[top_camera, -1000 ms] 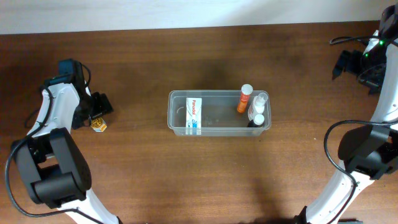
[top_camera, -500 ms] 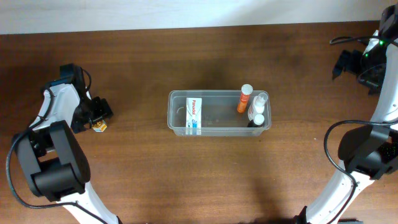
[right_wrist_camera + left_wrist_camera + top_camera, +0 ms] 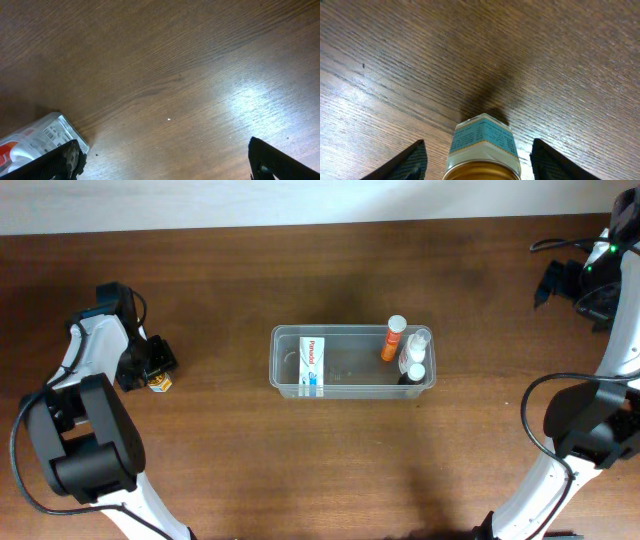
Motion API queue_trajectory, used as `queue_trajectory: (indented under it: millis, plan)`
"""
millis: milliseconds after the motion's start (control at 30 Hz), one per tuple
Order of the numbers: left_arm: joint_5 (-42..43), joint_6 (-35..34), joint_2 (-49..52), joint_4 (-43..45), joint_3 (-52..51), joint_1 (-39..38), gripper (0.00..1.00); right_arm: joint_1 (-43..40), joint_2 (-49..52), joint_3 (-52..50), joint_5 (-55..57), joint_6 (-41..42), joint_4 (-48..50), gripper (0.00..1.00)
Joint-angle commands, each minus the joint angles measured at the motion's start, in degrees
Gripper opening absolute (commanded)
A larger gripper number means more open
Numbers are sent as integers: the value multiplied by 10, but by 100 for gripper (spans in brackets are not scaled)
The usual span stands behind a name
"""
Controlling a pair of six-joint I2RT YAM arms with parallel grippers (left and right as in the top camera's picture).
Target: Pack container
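The container (image 3: 284,387), a clear shallow tub, sits mid-table holding a white box (image 3: 312,365), an orange bottle (image 3: 392,340) and small clear bottles (image 3: 415,356). At the far left a small jar (image 3: 158,384) stands on the table. In the left wrist view the jar (image 3: 482,145) shows a gold lid and a teal label. My left gripper (image 3: 477,165) straddles it, open, with a gap on each side between jar and fingers (image 3: 412,162). My right gripper (image 3: 165,160) hangs open over bare wood at the far right (image 3: 565,280).
A white packet (image 3: 35,140) with red print lies in the tub. The table's back edge meets a white wall along the top. Both arm bases stand at the front corners.
The left gripper has shifted slightly toward the front over the small jar and its jaws have narrowed round it. The right arm has not moved.
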Motion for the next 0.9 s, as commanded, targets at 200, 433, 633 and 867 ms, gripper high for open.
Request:
queue_trajectory:
  millis: [200,433,633,867]
  plan:
    - [4,2,3,6,-4,4,64,0,-9,-4,-3,5,0,98]
    - [7,2,3,6,-4,3,56,0,-9,-4,-3,5,0,98]
    - [9,2,3,4,-4,3,47,0,-9,-4,-3,5,0,98]
    - [9,2,3,-6,-4,3,48,0,-9,-4,-3,5,0,98]
